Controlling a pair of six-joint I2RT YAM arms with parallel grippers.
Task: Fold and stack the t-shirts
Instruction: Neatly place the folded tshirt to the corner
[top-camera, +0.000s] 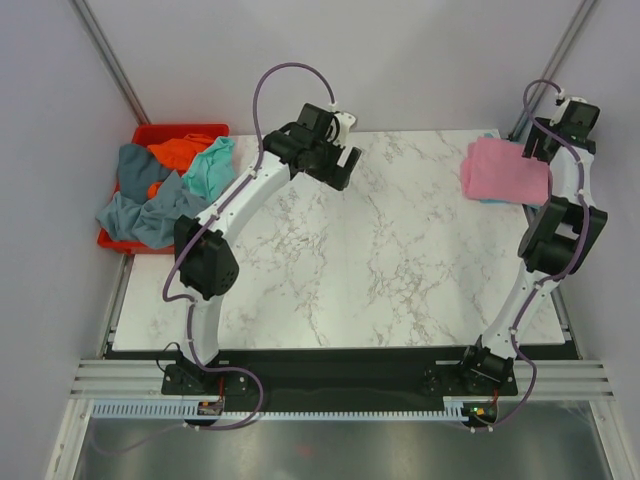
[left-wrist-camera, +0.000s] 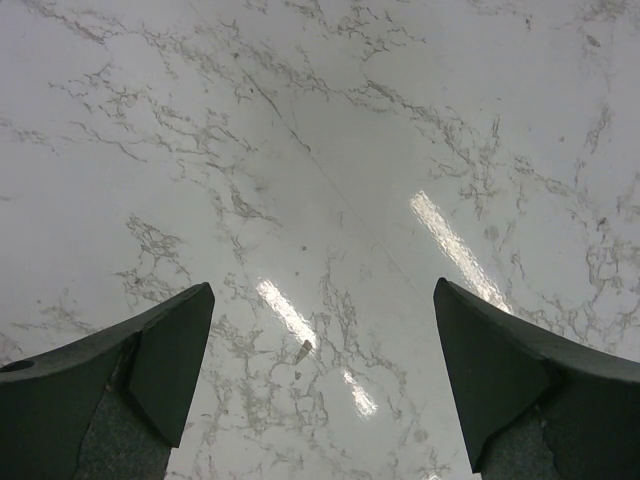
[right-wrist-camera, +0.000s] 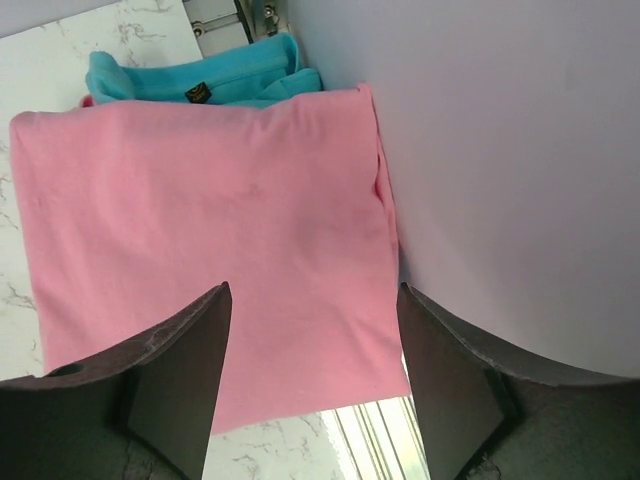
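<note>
**Stack at two; placing step looks finished, next shirt to be fetched.**

The pink t-shirt lies folded at the far right corner of the table, on top of the teal t-shirt, whose edge shows beyond its far side. The right pincer hangs over the pink one with its jaws apart and nothing between them. The left pincer is wide open and empty, above bare marble at the far left-centre. Unfolded and tangled in the red bin at far left are the grey-blue t-shirt, orange t-shirt and mint t-shirt. Judgement: the right arm should lift straight off so as not to drag the stack. The left arm, being nearest, should reach over the bin rim, pinch one shirt free of the heap, and lay it flat mid-table.
</note>
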